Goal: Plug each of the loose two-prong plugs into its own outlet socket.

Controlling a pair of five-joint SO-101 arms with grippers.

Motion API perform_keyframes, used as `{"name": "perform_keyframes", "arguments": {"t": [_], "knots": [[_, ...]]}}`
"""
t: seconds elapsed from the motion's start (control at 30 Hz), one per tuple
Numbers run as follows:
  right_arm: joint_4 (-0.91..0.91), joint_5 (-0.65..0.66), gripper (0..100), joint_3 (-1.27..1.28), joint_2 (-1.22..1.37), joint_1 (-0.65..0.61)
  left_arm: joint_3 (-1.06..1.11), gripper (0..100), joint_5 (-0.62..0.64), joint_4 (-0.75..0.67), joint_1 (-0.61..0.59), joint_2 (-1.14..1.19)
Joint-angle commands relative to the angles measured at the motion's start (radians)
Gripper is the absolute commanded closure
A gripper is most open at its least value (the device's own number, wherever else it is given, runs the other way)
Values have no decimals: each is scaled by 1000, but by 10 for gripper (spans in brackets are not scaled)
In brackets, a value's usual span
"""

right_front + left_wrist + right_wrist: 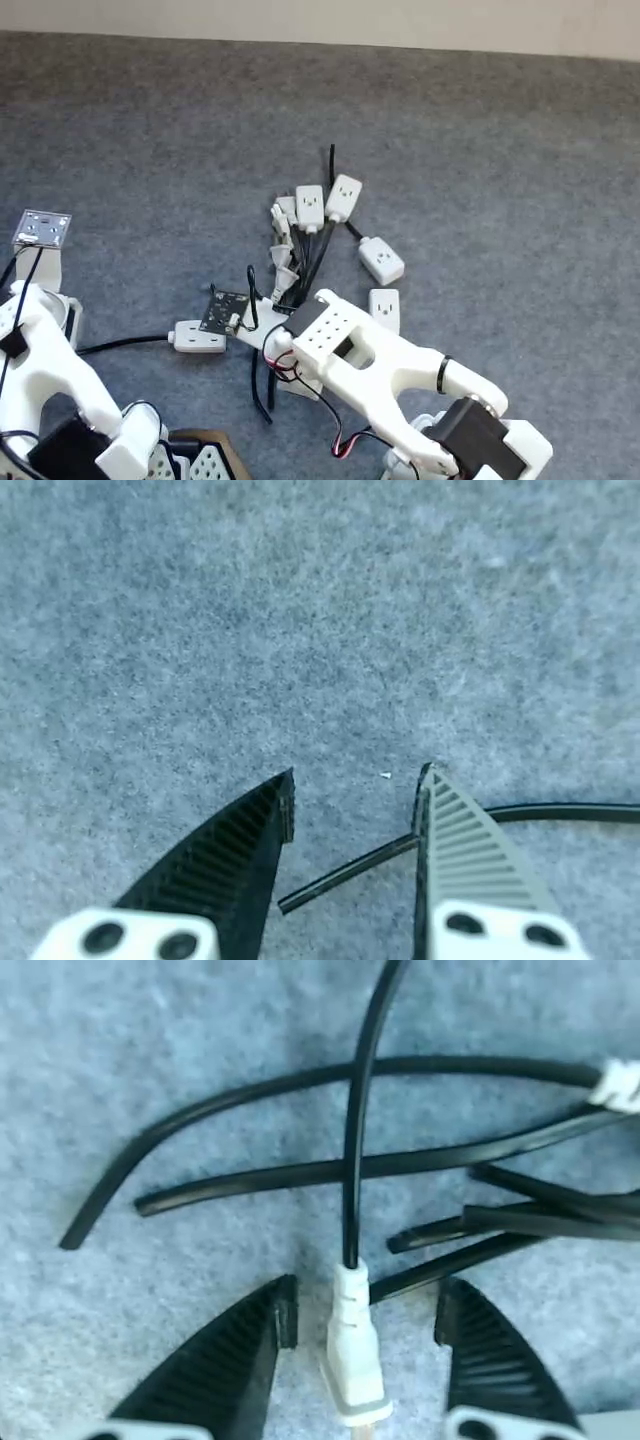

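**Q.** Item: step in hand?

**A.** The grasp of a loose plug was judged to be in hand. The right gripper (pixel 367 1305) was logged as released, jaws spread. A white two-prong plug (pixel 354 1355) lay between them on the grey carpet (pixel 150 1080), and neither finger was seen to touch it. Its black cord (pixel 352 1160) was led away from the gripper, across other cords.

**Q.** Item: left gripper?

**A.** The left gripper (pixel 355 783) was likewise logged as released, with nothing gripped. A loose cord end (pixel 340 878) lay between its jaws.

**Q.** Item: sockets?

**A.** At least five white outlet sockets (pixel 381 260) were counted in the high view, scattered about the tangle of cords. One socket (pixel 384 308) lay just beside the right arm. No plug was seen seated in any of them, so the task was judged barely begun.

**Q.** Item: next move?

**A.** The jaws would need to be closed on the plug's body and the plug lifted. Its prongs would then need to be lined up with a socket's slots. The sockets lay loose, so steadying by the left gripper would probably be called for.

**Q.** Item: brands, labels, writing?

**A.** None could be read on plug, sockets or cords.
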Motion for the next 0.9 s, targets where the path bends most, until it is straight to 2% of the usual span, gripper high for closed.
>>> {"name": "perform_keyframes", "arguments": {"t": [0.0,0.07,0.2,0.43,0.57,0.87], "knots": [[-8,12,757,-21,-33,-2,-5,790,-11,-11,1,-1],[-10,12,773,-21,-33,-2,-5,790,-11,-11,1,-1],[-10,35,888,-22,-31,-2,-5,790,-11,-11,1,-1],[-10,48,909,-45,-31,-1,-4,790,-11,-11,1,-1],[-10,48,998,-65,-31,-1,-4,790,-11,-11,1,-1],[-15,48,940,-71,-33,-4,-4,790,-11,-11,1,-1]]}}
